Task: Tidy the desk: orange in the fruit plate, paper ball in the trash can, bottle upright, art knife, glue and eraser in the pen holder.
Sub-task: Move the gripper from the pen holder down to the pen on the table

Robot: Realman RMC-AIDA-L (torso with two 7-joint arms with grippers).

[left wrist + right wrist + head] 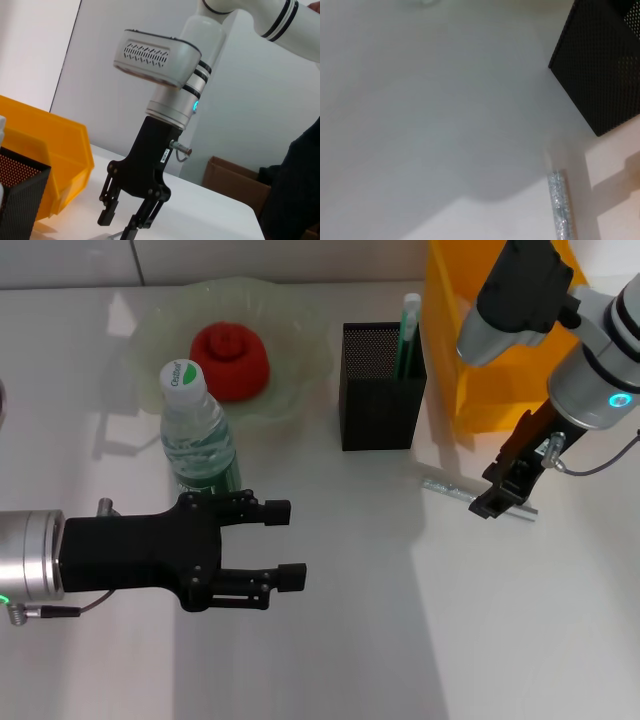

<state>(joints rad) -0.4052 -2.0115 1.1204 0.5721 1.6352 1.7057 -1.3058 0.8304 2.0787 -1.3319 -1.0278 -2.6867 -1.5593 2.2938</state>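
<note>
White desk surface (400, 640) fills the head view, with an orange bin (480, 360) at the upper right. A pale green fruit plate (300, 350) sits at the upper left and holds a red-orange fruit (230, 360). Just below it a clear bottle (195, 435) stands upright with its cap on. A black mesh pen holder (380, 390) stands at upper centre with a green-and-white glue stick (408, 335) inside.

The left gripper (285, 545) hovers at lower left, jaws wide and empty, pointing toward frame right, just below the bottle.

The right gripper (500, 495) hangs at centre right, fingers parted, directly over a thin silver art knife (445, 488). The knife lies flat, its long axis running left to right with a slight downward slant toward the right, and its ends stick out on both sides of the fingers. Judging by position, the right arm is far nearer and would take it.
</note>
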